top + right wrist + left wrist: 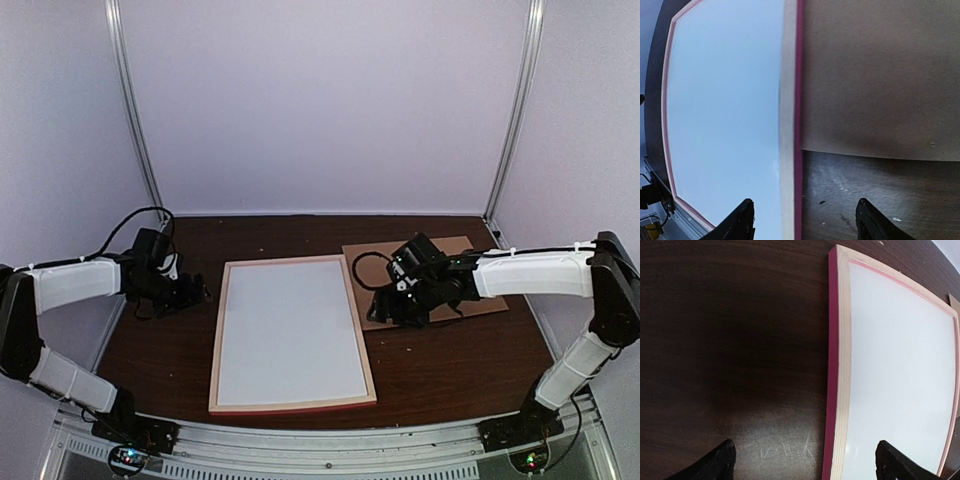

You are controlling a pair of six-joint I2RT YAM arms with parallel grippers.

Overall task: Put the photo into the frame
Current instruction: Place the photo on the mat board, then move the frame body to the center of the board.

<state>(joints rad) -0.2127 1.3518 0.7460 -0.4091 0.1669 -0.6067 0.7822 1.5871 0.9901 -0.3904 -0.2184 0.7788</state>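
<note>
The thin white-backed photo (290, 330) is lying inside the pink-edged pale wooden frame (219, 340). Both released, the left hand (807, 465) is hanging aside and the right hand (805, 222) is hovering over the frame's right bar. Descending there is risking shoving the frame and dislodging the photo.

Dark table (450, 370) carries the frame (219, 335) beside a brown backing board (485, 305).

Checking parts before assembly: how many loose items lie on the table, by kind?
Picture frame: 1
White sheet inside it: 1
Brown backing board: 1
Total: 3
</note>
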